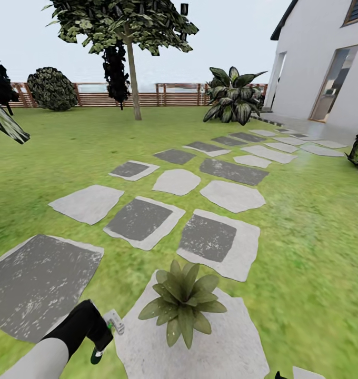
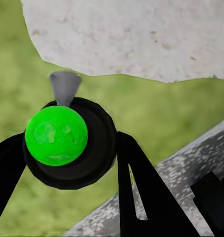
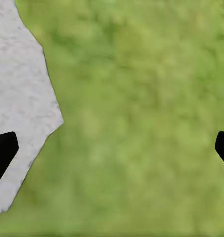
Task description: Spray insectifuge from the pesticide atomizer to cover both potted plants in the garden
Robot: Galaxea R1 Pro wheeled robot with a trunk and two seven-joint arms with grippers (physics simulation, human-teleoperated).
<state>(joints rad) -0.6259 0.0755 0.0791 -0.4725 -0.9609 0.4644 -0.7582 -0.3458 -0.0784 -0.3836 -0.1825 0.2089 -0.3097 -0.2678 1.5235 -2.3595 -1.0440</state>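
**Sprayer held beside the plant**

The left gripper (image 2: 67,163) pinches the spray bottle (image 2: 56,136), its nozzle toward the stone slab (image 1: 226,342). The potted plant (image 1: 183,305) sits on that slab, just beyond. The right gripper (image 3: 112,148) is spread over grass (image 3: 141,123).

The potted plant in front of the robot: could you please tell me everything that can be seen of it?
The potted plant is a low rosette of pointed, fleshy-looking green leaves, darker at the centre and paler toward the tips, spreading outward and hiding whatever pot is beneath. It sits upright on a pale irregular stepping stone set in the lawn. Nothing touches it; the left gripper, holding a dark bottle with a green top, is beside it, apart from its leaves.
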